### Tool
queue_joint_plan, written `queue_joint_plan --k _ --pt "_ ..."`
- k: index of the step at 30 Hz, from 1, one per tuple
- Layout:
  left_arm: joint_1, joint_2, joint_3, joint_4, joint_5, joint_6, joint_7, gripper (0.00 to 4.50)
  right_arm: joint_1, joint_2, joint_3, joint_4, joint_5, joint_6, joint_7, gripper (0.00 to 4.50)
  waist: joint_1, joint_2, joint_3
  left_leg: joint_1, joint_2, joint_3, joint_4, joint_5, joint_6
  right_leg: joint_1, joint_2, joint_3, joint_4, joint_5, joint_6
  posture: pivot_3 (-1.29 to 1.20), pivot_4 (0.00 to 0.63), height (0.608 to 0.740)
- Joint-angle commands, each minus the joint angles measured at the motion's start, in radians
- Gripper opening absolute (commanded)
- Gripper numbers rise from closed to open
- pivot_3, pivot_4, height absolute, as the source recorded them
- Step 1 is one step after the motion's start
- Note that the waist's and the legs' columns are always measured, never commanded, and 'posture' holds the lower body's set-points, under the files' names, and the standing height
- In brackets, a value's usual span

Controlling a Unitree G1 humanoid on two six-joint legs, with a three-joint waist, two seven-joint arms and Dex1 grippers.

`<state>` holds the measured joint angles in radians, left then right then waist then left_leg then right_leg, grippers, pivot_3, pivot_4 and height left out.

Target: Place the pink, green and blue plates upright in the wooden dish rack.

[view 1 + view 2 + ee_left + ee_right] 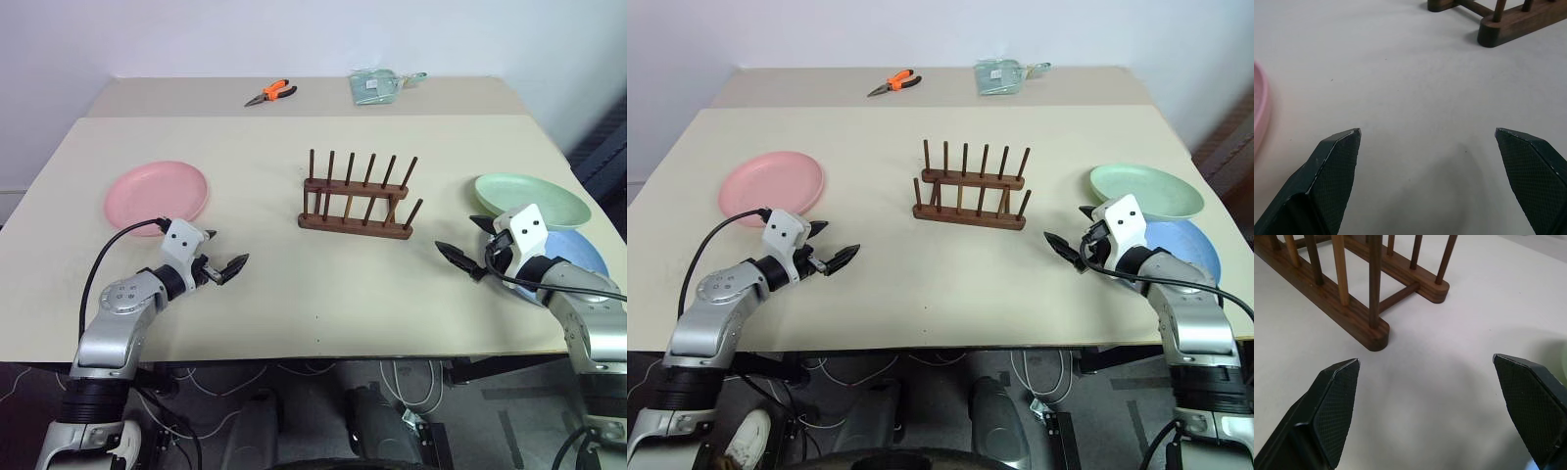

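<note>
Plates lie flat on the tabletop (294, 294), none yet in the wooden dish rack (356, 201), which stands empty at the middle with its rows of pegs running across the robot's view. The pink plate (157, 191) rests on the robot's left, well apart from the rack. The green plate (534, 199) sits on the right, and the blue plate (1185, 245) lies just nearer the robot, its far edge tucked under or against the green one; which of the two cannot be told.

The left claw (227, 266) hovers over bare tabletop with its fingers spread wide and nothing between them, pointing inward toward the centre. The pink plate lies behind and to its outer side, near the wrist, so the arm would probably have to draw back and swing outward before it could take the rim. The right claw (460, 257) is likewise released and empty, aimed inward at the near right end of the rack. The green and blue plates lie just beside and behind it, on its outer side.

Each arm is plainly the nearer one for its own side: left for pink, right for green and blue. The rack's slots run front to back, so a plate would likely need to be tipped on edge, facing sideways, to drop between pegs.
</note>
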<state>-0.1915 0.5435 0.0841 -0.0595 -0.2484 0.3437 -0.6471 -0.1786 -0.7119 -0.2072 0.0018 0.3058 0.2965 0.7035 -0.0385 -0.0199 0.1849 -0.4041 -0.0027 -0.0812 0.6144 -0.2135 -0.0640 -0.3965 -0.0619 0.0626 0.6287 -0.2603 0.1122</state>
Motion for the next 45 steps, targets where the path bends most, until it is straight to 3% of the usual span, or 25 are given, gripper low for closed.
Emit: queue_joint_plan --k 1,8,11,14,19,24,25,26,32,33,38,42,45 --pt "-0.037 -0.012 -0.009 -0.003 -0.013 -0.021 -0.022 4.50 -0.034 0.009 -0.003 -0.011 -0.019 -0.038 -0.016 4.46 0.000 0.000 0.000 0.000 0.000 0.000 0.000 0.000 0.000 0.000 0.000 0.000 0.000 0.000 0.000 0.00 0.150 0.740" --pt "-0.193 -0.049 -0.061 0.177 -0.004 -0.058 -0.103 4.50 -0.039 0.016 0.021 -0.022 -0.010 -0.011 0.013 4.46 0.004 0.000 0.000 0.000 0.000 0.000 0.001 0.000 0.000 0.000 0.000 0.000 0.000 0.001 0.002 0.00 0.150 0.740" --pt "-0.407 -0.106 -0.174 0.448 0.098 -0.150 -0.147 4.50 -0.049 0.045 0.021 -0.039 -0.016 -0.026 -0.023 4.46 0.013 0.000 0.000 -0.001 -0.001 0.000 0.001 0.000 0.000 0.000 0.001 0.000 0.000 0.002 0.003 0.00 0.150 0.740" --pt "-0.555 -0.176 -0.208 0.680 0.130 -0.224 -0.189 4.50 -0.026 0.068 0.017 -0.069 -0.026 -0.038 -0.055 4.46 0.026 0.000 0.000 -0.002 -0.001 -0.001 0.005 0.000 0.000 0.000 0.001 -0.001 0.000 0.002 0.003 0.00 0.150 0.740" --pt "-0.699 -0.289 -0.248 0.966 0.180 -0.322 -0.238 4.50 0.050 0.094 -0.009 -0.141 -0.037 -0.039 -0.111 4.46 0.022 -0.001 0.000 -0.004 -0.002 -0.001 0.003 -0.002 0.003 -0.001 -0.001 -0.001 0.001 0.000 0.008 0.00 0.150 0.740" --pt "-0.758 -0.335 -0.260 1.117 0.244 -0.405 -0.204 4.50 0.105 0.112 -0.026 -0.226 -0.035 -0.018 -0.164 4.46 0.024 0.000 0.000 -0.003 -0.002 -0.001 0.002 -0.002 0.003 -0.001 0.000 -0.001 0.002 0.000 0.008 0.00 0.150 0.740" --pt "-0.763 -0.340 -0.254 1.134 0.247 -0.417 -0.191 3.98 0.119 0.115 -0.026 -0.238 -0.037 -0.014 -0.170 4.50 0.024 0.000 0.000 -0.003 -0.002 -0.001 0.003 -0.002 0.003 -0.001 0.000 -0.001 0.001 0.000 0.008 0.00 0.150 0.740" --pt "-0.765 -0.344 -0.247 1.143 0.247 -0.431 -0.187 3.71 0.134 0.115 -0.024 -0.251 -0.040 -0.011 -0.174 4.50 0.025 0.000 0.000 -0.003 -0.002 -0.001 0.003 -0.002 0.003 0.000 0.000 -0.001 0.001 0.000 0.008 0.00 0.150 0.740" --pt "-0.740 -0.352 -0.225 1.121 0.228 -0.481 -0.251 0.86 0.171 0.113 -0.021 -0.279 -0.048 -0.004 -0.181 4.50 0.021 -0.001 -0.001 -0.002 -0.002 -0.001 0.003 -0.002 0.003 0.000 -0.001 -0.001 0.001 0.000 0.008 0.00 0.150 0.740" --pt "-0.735 -0.353 -0.221 1.113 0.226 -0.483 -0.261 0.72 0.171 0.112 -0.022 -0.278 -0.048 -0.002 -0.182 4.50 0.021 0.000 -0.001 -0.002 -0.002 -0.001 0.003 -0.002 0.003 0.000 0.000 -0.001 0.002 0.000 0.008 0.00 0.150 0.740" --pt "-0.633 -0.329 -0.240 0.940 0.213 -0.505 -0.362 0.72 0.153 0.100 -0.020 -0.238 -0.059 -0.007 -0.179 4.50 0.023 0.000 -0.001 -0.002 -0.002 -0.001 0.003 -0.002 0.003 0.000 -0.001 -0.001 0.001 0.000 0.008 0.00 0.150 0.740" --pt "-0.473 -0.255 -0.299 0.599 0.167 -0.443 -0.528 0.72 0.160 0.070 -0.053 -0.189 -0.081 -0.024 -0.176 4.50 0.022 0.000 -0.001 -0.002 -0.002 -0.001 0.002 -0.002 0.003 0.000 -0.001 -0.001 0.001 0.000 0.008 0.00 0.150 0.740" --pt "-0.421 -0.208 -0.302 0.481 0.144 -0.357 -0.565 2.20 0.181 0.046 -0.088 -0.177 -0.077 -0.028 -0.164 4.50 0.026 0.001 -0.001 -0.002 -0.002 -0.001 0.002 -0.002 0.003 0.000 -0.001 -0.001 0.002 0.000 0.007 0.00 0.150 0.740"
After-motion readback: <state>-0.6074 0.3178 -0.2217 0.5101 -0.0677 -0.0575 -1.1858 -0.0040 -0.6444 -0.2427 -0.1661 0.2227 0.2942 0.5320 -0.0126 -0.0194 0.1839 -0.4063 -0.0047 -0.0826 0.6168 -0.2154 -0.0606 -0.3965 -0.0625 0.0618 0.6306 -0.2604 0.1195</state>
